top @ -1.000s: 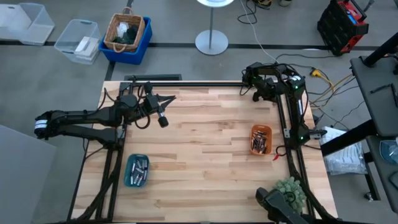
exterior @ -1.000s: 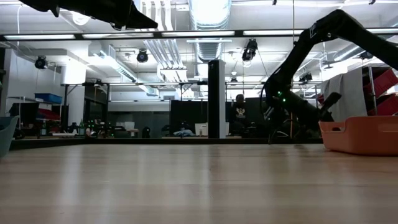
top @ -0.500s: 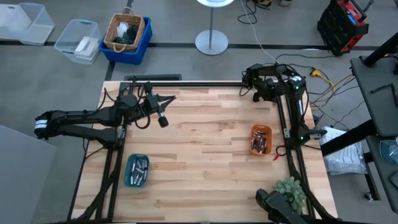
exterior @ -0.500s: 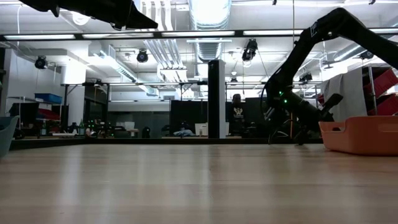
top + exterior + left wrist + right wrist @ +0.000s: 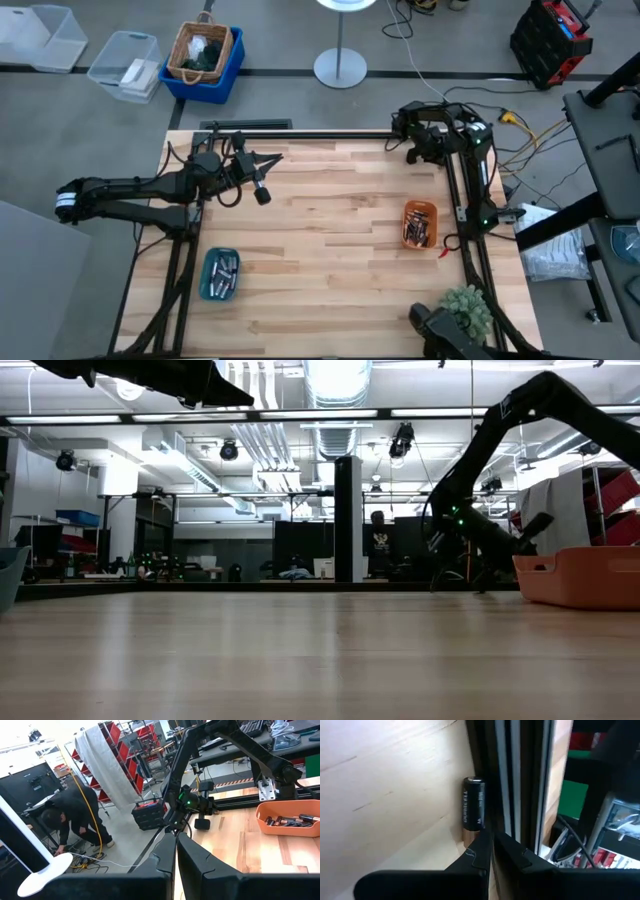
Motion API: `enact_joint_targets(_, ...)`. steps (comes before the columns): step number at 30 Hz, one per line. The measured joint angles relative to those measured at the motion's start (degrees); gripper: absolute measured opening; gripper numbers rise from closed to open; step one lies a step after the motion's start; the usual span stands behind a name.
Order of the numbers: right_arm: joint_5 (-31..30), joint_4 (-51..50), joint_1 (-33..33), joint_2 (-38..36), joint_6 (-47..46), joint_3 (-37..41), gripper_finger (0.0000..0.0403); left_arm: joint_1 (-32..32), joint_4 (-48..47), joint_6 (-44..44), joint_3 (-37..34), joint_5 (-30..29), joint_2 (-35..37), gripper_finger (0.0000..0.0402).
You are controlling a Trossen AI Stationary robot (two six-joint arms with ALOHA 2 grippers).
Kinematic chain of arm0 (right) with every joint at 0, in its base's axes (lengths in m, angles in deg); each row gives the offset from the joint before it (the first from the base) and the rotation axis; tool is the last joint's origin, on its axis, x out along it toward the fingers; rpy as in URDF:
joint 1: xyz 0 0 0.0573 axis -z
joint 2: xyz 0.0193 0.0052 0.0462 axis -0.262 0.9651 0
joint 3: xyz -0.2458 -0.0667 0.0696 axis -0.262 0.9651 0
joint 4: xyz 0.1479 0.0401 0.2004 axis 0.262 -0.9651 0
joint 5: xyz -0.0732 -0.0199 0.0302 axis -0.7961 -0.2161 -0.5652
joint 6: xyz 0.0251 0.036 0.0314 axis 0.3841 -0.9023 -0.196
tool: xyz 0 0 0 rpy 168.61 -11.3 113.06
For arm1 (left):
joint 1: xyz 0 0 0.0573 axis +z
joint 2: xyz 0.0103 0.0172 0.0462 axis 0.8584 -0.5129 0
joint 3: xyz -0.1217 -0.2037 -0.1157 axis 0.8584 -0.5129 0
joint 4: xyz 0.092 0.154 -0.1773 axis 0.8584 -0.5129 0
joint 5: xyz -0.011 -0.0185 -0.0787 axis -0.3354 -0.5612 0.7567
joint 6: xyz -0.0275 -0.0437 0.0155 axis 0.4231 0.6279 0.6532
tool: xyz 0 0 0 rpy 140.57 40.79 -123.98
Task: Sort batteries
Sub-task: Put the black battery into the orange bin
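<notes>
change: right arm shifted slightly, left arm unmoved | left gripper (image 5: 263, 194): fingers together, empty, raised | right gripper (image 5: 410, 152): fingers apparently together beside stray black-and-copper battery (image 5: 473, 809) at the wooden counter (image 5: 330, 270) edge | sorting stalled

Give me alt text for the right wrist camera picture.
A single black and copper battery lies on the light wooden table, right against a dark metal rail at the table's edge. The right gripper points at it, fingers shut.
</notes>
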Motion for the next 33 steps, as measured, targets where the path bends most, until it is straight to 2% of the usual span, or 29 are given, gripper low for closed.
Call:
enact_joint_targets(7,2.5,3.2,-0.3,0.0,4.7,0.7,0.0013,0.0,0.0,0.0,0.0,0.0,0.0,0.0000)
enact_joint_targets(11,7.7,5.3,-0.1,-0.1,8.1,0.7,0.0013,0.0,0.0,0.0,0.0,0.0,0.0,0.0000)
enact_joint_targets(17,6.0,5.2,-0.9,-3.4,8.2,0.8,0.0013,0.0,0.0,-0.1,0.0,0.0,0.0,0.0000)
enact_joint_targets(27,4.3,3.8,-5.1,-13.8,8.8,0.7,0.0013,0.0,0.0,-0.2,0.0,0.0,0.0,0.0000)
enact_joint_targets(33,3.8,3.0,-5.1,-17.2,22.2,0.9,0.0013,0.0,-0.6,-0.4,0.0,0.0,0.0,0.0000)
